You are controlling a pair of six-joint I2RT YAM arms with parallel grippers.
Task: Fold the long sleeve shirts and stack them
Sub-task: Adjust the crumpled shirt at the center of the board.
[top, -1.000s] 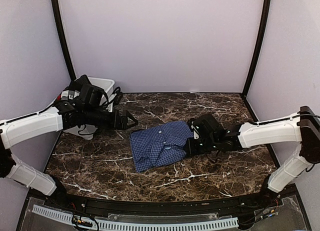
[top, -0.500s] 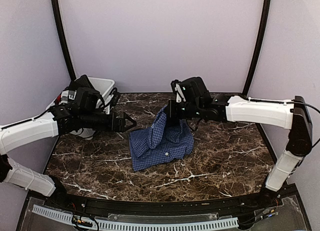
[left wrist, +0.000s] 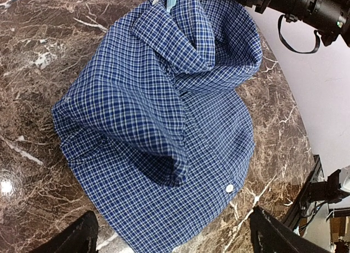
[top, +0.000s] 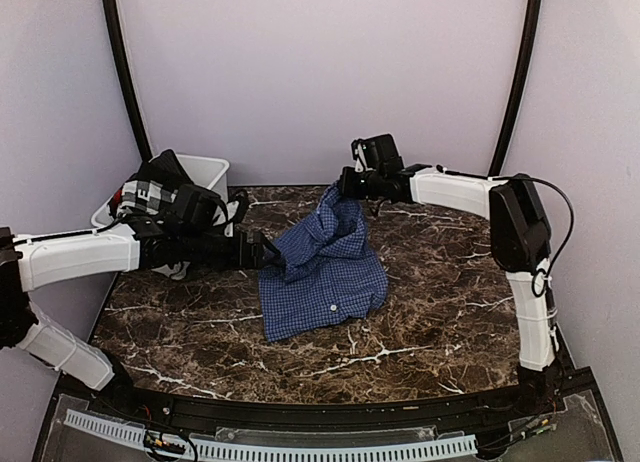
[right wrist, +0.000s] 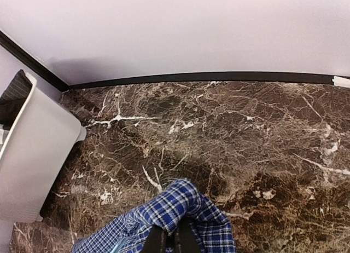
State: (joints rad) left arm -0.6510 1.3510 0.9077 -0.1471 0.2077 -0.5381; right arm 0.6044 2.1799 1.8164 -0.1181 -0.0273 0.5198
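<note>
Shirt (top: pixel 330 272) drapes onto dark marble table (top: pixel 450 307), pale walls (top: pixel 320 72)

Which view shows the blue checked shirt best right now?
Left wrist: the blue checked shirt fills the frame, folds and a white button clear. Top external shows it whole but small, one end lifted. Right wrist catches only a pinched fold.

We see a dark marble table (top: pixel 430 322); a blue checked shirt (top: pixel 322 287) lies partly on its middle, and a white bin (top: pixel 207 169) sits at its far left corner.
</note>
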